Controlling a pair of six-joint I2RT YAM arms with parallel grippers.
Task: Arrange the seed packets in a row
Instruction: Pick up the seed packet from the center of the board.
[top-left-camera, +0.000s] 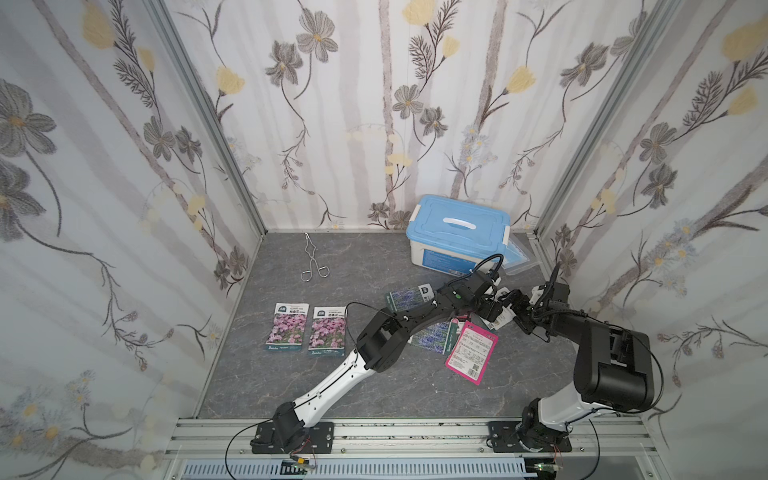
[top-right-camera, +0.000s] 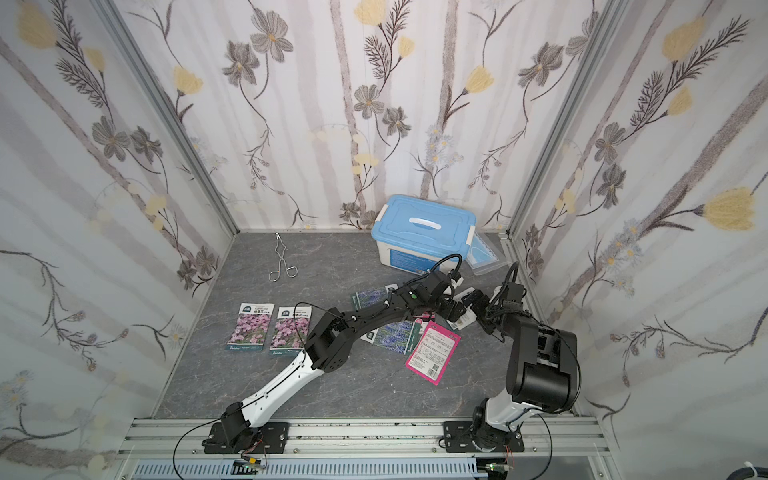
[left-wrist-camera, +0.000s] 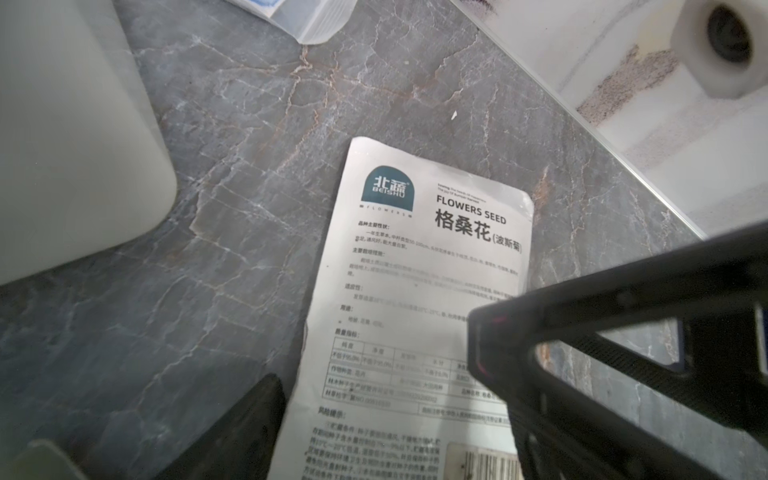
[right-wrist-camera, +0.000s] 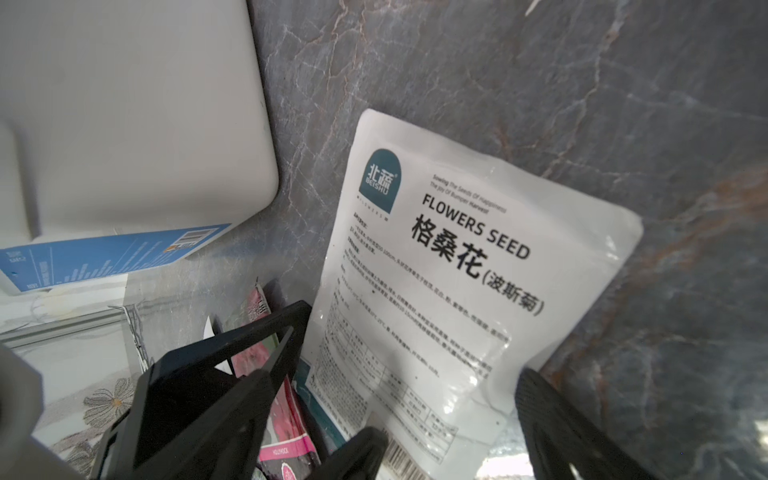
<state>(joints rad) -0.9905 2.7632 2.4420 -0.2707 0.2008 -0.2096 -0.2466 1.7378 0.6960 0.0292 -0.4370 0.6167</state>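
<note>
- My left claw (left-wrist-camera: 386, 399) is spread wide and holds nothing. It hangs just in front of the blue-lidded box (top-left-camera: 457, 232), on the side near me.
- My right claw (right-wrist-camera: 457, 444) is spread wide too, and it is empty. It sits right by my left claw.
- A white-backed seed packet (left-wrist-camera: 415, 291) lies words-up on the gray table (top-left-camera: 332, 395), just in front of the box's right corner. Both claws reach over it. I cannot tell if my fingers touch it.
- The first pink-flower packet (top-left-camera: 287, 328) and the second pink-flower packet (top-left-camera: 327, 331) lie side by side, far left of the box and nearer me.
- One lavender packet (top-left-camera: 405, 299) lies just in front of the box, partly under my left arm.
- The other lavender packet (top-left-camera: 432, 338) lies farther from the box. A pink-backed packet (top-left-camera: 471, 353) covers its right end.
</note>
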